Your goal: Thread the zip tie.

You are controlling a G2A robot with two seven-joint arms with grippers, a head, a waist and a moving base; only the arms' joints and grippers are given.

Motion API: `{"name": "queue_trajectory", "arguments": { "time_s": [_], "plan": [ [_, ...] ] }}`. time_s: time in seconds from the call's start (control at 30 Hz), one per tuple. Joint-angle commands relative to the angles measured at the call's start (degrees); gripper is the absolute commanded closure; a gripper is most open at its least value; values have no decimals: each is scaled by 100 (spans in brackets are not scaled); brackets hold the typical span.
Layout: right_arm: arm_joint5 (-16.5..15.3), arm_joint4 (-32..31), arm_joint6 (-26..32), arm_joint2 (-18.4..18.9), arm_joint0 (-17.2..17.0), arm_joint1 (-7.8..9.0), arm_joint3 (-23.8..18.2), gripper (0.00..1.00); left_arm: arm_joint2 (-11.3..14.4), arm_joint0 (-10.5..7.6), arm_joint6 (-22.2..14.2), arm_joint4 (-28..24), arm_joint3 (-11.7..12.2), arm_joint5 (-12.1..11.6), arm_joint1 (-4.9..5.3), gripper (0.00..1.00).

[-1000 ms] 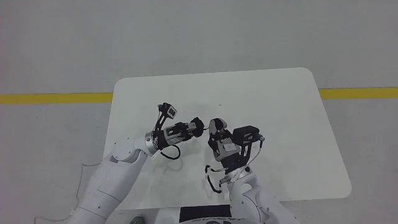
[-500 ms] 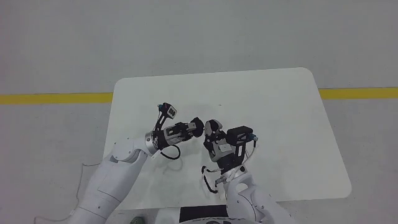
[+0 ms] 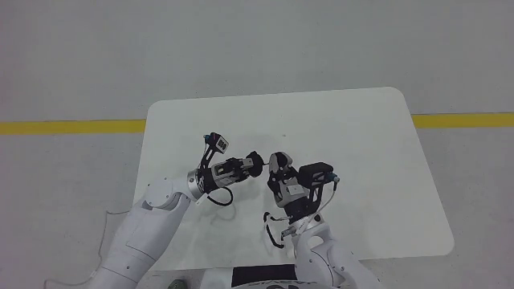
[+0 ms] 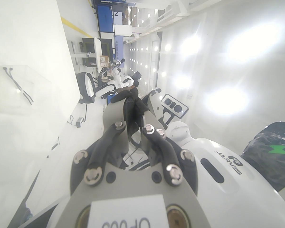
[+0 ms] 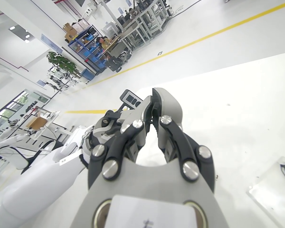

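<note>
Where the hands faced each other above the table (image 3: 361, 128): zip tie (image 3: 262, 163) spanned the gap between them, off the surface.
Left hand (image 3: 253, 161): narrow, pinched on one end.
Right hand (image 3: 276, 163): narrow, pinched on the other end.
Risk: tip could miss the slot if either grip let the zip tie twist.
Hidden: head, tip and slot were too small to make out.

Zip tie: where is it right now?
In the top view the zip tie is held above the white table, spanning the small gap between the left end effector and the right end effector, both shut on it.
</note>
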Motion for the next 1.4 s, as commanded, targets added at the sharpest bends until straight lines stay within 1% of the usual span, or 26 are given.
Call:
{"name": "queue_trajectory", "arguments": {
  "time_s": [0.0,0.23,0.3,0.37,0.4,0.43,0.5,0.53,0.57,0.6,0.63,0.67,0.87,1.13,1.27,1.33,1.37],
  "plan": [
    [-32,-77,-1,3,-6,6,-5,100,0,0,0,0,0,0,0,100],
    [-95,-260,-22,44,-64,26,-50,100,0,0,0,0,0,0,0,100],
    [-99,-298,-30,62,-85,31,-70,100,0,0,0,0,0,0,0,80],
    [-96,-347,-36,80,-108,37,-93,100,0,0,0,0,0,0,0,77],
    [-92,-368,-36,88,-116,39,-101,100,0,0,0,0,0,0,0,72],
    [-90,-388,-32,95,-126,41,-110,100,0,0,0,0,0,0,0,62],
    [-92,-408,-23,105,-138,44,-121,100,0,0,0,0,0,0,0,55],
    [-94,-429,-15,108,-142,46,-124,100,0,0,0,0,0,0,0,50],
    [-94,-466,-5,112,-147,49,-127,100,0,0,0,0,0,0,0,29],
    [-97,-488,3,114,-151,51,-129,100,0,0,0,0,0,0,0,22],
    [-102,-519,12,115,-153,53,-130,100,0,0,0,0,0,0,0,6],
    [-103,-558,22,117,-157,55,-131,100,0,0,0,0,0,0,0,0],
    [-83,-773,85,123,-174,68,-118,100,0,0,0,0,0,0,0,0],
    [68,-1167,274,174,-227,91,-166,100,0,0,0,0,0,0,0,0],
    [85,-1250,359,199,-253,100,-199,100,0,0,0,0,0,0,0,0],
    [188,-1228,336,225,-277,95,-218,100,0,0,0,0,0,0,0,0],
    [188,-1228,336,225,-277,95,-218,100,0,0,0,0,0,0,0,0]
  ]
}}
